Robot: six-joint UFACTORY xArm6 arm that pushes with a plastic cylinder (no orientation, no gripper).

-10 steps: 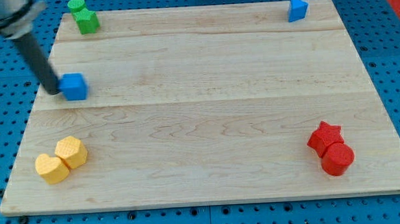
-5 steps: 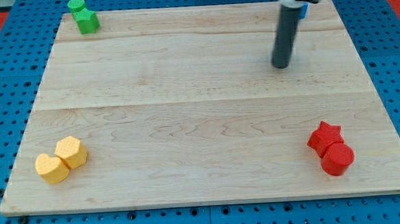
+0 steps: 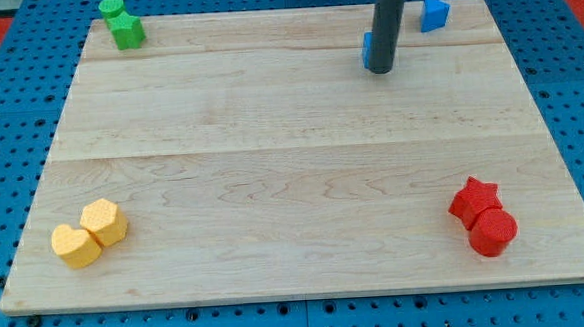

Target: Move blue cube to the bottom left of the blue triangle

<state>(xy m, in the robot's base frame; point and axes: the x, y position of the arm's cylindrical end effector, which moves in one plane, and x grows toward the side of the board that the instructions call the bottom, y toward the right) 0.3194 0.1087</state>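
my tip [image 3: 378, 70] sits against the blue cube [image 3: 367, 49], mostly hidden behind my rod, lower-left of the blue triangle [image 3: 433, 13]. no hand here, just a bare rod. judging it placed, i'd nudge gently, avoiding the triangle.

You see only a thin sliver of the blue cube [image 3: 366, 47]; the rod [image 3: 386, 18] covers nearly all of it, so whether my tip [image 3: 378, 70] touches it is unclear. The rod's upper part runs off the view's top edge.
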